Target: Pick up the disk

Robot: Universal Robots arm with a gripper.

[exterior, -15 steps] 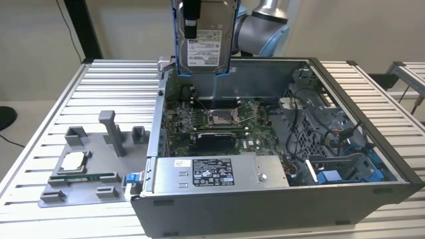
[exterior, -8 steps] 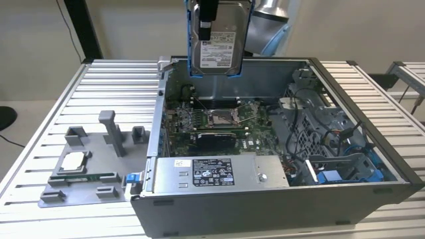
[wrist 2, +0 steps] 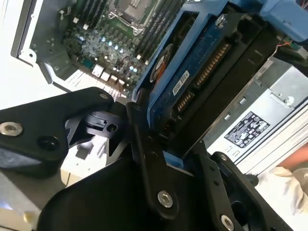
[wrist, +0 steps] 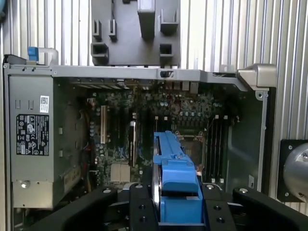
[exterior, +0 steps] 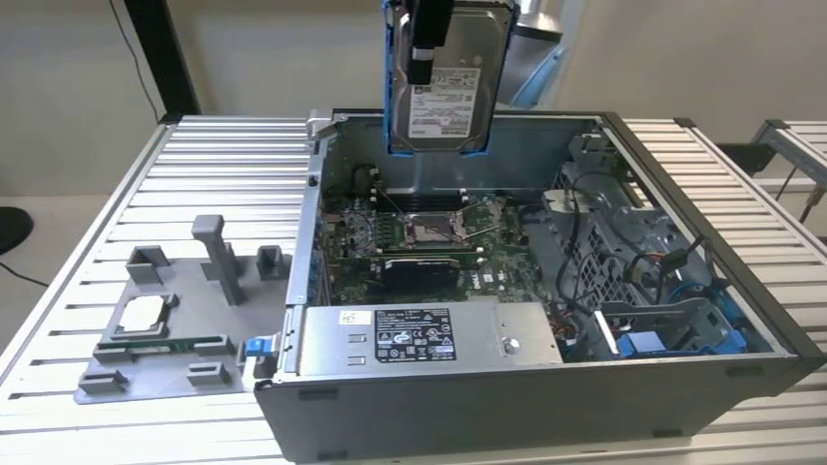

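The disk (exterior: 448, 92), a silver-grey hard drive with a white label and a blue bracket along its edges, hangs upright high above the open computer case (exterior: 723, 373). My gripper (exterior: 427, 39) is shut on it, one black finger (exterior: 423, 53) lying over its labelled face. In the second wrist view the disk (wrist 2: 192, 82) shows its blue circuit-board side and connector between the black fingers (wrist 2: 144, 159). In the first wrist view the blue bracket (wrist: 177, 185) stands edge-on between the fingers, over the motherboard (wrist: 144, 134).
The case lies on a slatted metal table (exterior: 194, 174), holding the motherboard with a CPU socket (exterior: 433, 231), a grey power-supply box (exterior: 427, 334) and blue drive bays (exterior: 672, 334). A grey fixture plate (exterior: 174, 320) with upright posts lies to the exterior view's left.
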